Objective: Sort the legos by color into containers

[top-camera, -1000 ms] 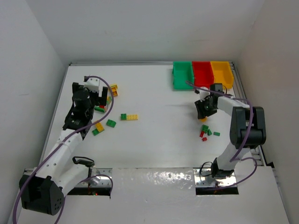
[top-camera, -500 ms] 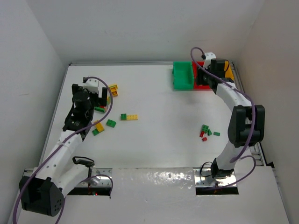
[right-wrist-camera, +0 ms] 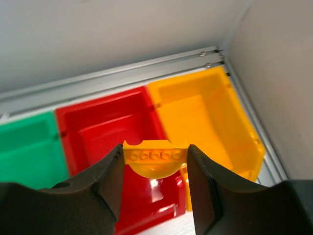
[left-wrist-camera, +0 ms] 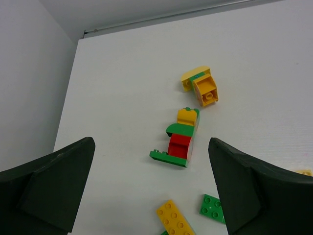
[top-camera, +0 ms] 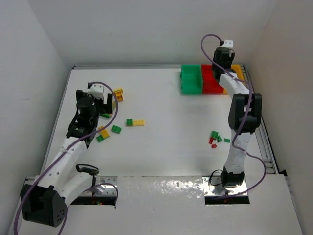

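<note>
**Yellow piece held at the bins, release not yet made**

The right gripper (right-wrist-camera: pixel 154 157) is clamped on a yellow arched lego (right-wrist-camera: pixel 154 161), one finger at each end of it. Under the held piece lie the red bin (right-wrist-camera: pixel 107 122) and the wall it shares with the yellow bin (right-wrist-camera: pixel 205 107), which sits just to the fingers' right. The green bin (right-wrist-camera: pixel 27 152) is off to their left.

The step in hand looks like the delivery of a yellow piece. The next move probably calls for a short shift right, so the lego clears the shared wall, and only then a release.

Room is tight there. A metal rail (right-wrist-camera: pixel 146 63) and the back wall run just beyond the bins, and the side wall (right-wrist-camera: pixel 274 73) stands close on the right. The free way out is back over the open table (top-camera: pixel 171 107).

The left gripper (left-wrist-camera: pixel 150 147) is spread wide above a stacked cluster of legos (left-wrist-camera: pixel 182 142), with a yellow block (left-wrist-camera: pixel 203 85) further ahead. Loose bricks lie near its fingers, and bare table surrounds them.
</note>
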